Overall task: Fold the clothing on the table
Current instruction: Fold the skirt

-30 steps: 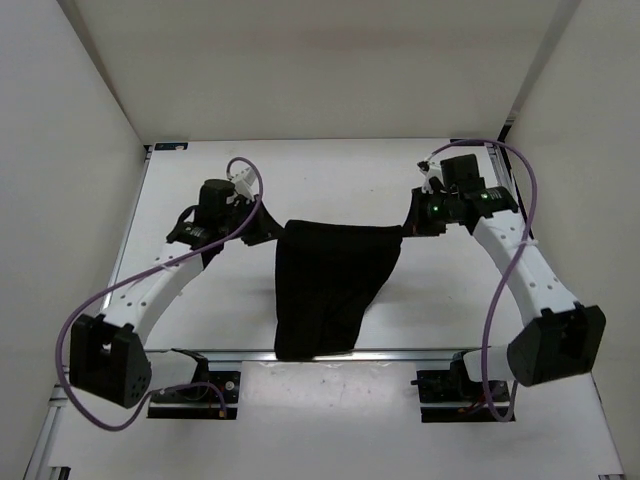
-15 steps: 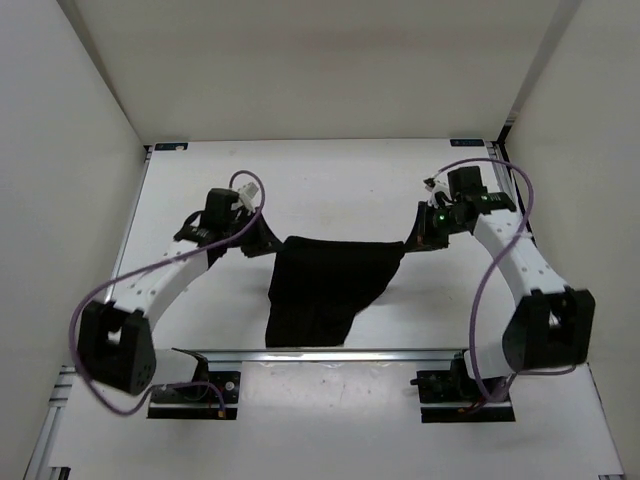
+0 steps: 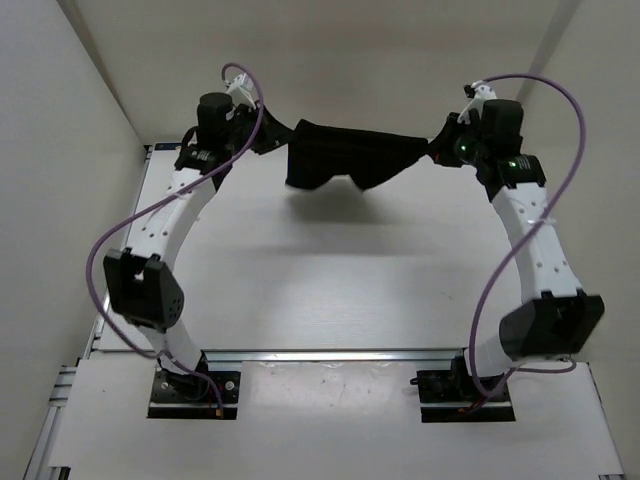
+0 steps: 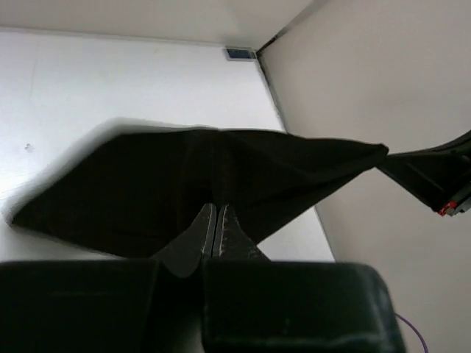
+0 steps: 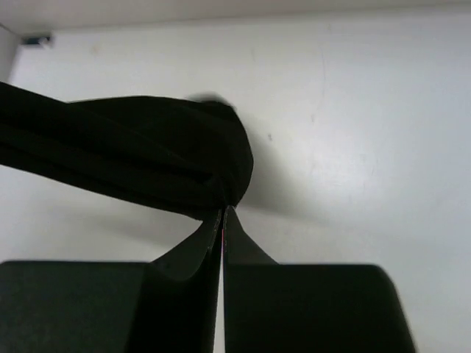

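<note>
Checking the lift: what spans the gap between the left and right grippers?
The black clothing, pinched at each end by the left gripper and right gripper, hangs stretched between them above the table; clearest in the top view.

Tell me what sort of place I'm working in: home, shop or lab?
Probably a lab test cell: plain white walls box in a white table with a silver rail, left arm and right arm bolted at its edge.
</note>
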Available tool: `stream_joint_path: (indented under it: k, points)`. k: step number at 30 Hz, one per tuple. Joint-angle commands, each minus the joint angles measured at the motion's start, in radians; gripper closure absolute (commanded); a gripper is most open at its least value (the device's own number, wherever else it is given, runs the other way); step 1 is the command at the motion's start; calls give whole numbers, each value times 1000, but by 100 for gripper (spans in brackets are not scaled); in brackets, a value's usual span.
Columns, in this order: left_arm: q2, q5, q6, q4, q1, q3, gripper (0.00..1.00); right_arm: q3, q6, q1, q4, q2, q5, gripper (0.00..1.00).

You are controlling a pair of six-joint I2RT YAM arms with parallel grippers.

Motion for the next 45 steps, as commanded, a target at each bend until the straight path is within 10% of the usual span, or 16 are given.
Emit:
stream_joint_path:
  k: [1,11,28,45]
  points:
    - [-173,43,-19,100,15,-213,100,-132,-27,15,112,-163,-1,100]
    - [-563,40,-88,190,-73,-954,100,-683,-11,40,-75,-422,-243,100]
    - [-637,45,-102,147,-61,-945,100,-521,-63,68,-159,-352,-296,100]
    - [-366,25,-64,141,-15,-683,100,-270,-97,32,-130,-61,-200,100]
